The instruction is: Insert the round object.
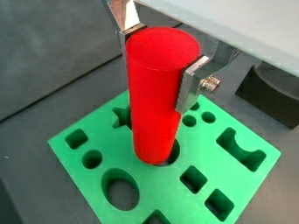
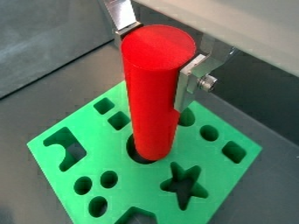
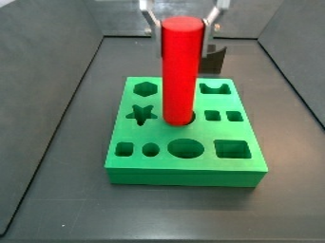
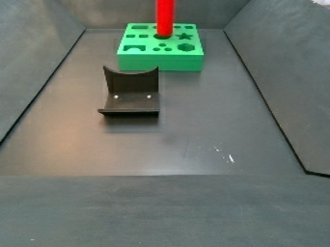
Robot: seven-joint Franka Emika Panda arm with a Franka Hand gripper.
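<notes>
- Gripper (image 1: pixel 163 59): above centre of green block (image 3: pixel 241 167), jaws closed on upper part of the red cylinder (image 3: pixel 180 71).
- Red cylinder: upright, lower end not yet in round hole near block's centre; all of shaft above the surface.
- Step, est.: aligning over the hole. Keep vertical, once aligned press straight down w/o side load, release only once bottomed.
- Fixture (image 4: pixel 130 93): well apart, irrelevant.

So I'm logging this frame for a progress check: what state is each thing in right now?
Red cylinder: upright, its lower end over the rim of the round hole of the green block, none of it in the hole yet.
Gripper: above the block, fingers shut on the red cylinder near its top.
Green block: flat on the floor, all cut-outs unfilled.
Fixture: standing on the floor apart from the block, nothing in it.
</notes>
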